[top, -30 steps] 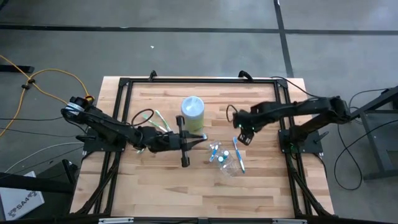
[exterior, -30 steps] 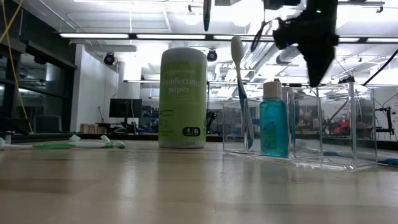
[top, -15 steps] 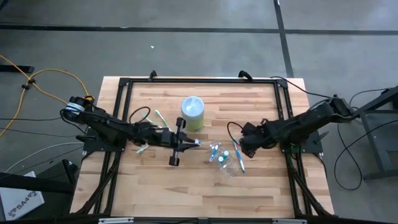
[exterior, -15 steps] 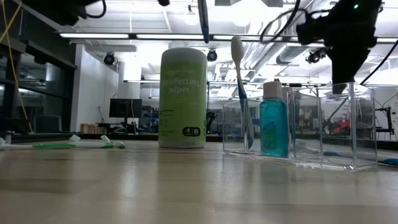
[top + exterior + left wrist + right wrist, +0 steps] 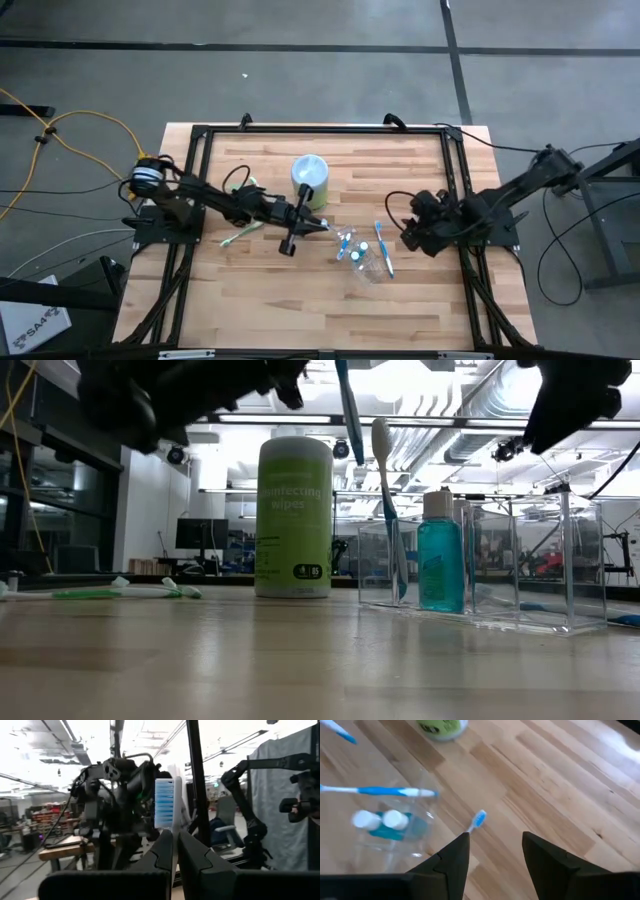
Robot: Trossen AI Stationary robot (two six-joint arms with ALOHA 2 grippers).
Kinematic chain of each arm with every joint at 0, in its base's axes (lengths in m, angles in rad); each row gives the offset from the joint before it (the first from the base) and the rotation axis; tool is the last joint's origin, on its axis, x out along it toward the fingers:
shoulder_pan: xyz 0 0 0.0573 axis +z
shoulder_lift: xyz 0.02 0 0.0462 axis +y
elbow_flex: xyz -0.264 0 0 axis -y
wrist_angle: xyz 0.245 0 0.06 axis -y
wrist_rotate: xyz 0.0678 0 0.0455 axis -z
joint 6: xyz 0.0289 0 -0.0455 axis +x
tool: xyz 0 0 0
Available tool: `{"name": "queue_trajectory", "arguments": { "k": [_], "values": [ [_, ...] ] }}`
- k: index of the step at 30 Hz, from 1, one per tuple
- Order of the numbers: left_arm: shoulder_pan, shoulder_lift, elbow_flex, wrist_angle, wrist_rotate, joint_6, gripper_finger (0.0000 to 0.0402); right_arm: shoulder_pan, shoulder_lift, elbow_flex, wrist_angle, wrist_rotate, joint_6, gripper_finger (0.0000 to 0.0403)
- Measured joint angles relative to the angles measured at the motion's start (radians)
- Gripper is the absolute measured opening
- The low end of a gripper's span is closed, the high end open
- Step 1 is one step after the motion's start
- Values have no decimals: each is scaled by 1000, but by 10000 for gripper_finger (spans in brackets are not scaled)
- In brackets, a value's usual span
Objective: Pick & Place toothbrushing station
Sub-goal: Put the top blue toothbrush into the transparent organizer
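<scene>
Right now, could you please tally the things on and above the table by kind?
Toothbrushes: 5 (two green toothbrushes lying, held toothbrush in the left tool, standing toothbrush, loose toothbrush)
Teal bottles: 2
Clear container: 1
Wipes canister: 1
Total: 9

You're working on a light wooden table (image 5: 260, 290) set on a grey concrete floor (image 5: 300, 80) crossed by dark seams. A yellow cable (image 5: 60, 125) loops over that floor beside it. Beyond the table, long ceiling lights (image 5: 170, 417) glow over exposed pipes, monitors (image 5: 200, 532) and cluttered workbenches.
</scene>
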Motion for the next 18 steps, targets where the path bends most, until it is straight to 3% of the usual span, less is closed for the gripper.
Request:
{"name": "queue_trajectory", "arguments": {
  "k": [5,18],
  "values": [
    [43,88,0,103,72,-34,2,45,-14,0,31,45,14,174],
    [27,154,0,134,73,31,2,61,-13,0,68,69,14,174]
  ]
}}
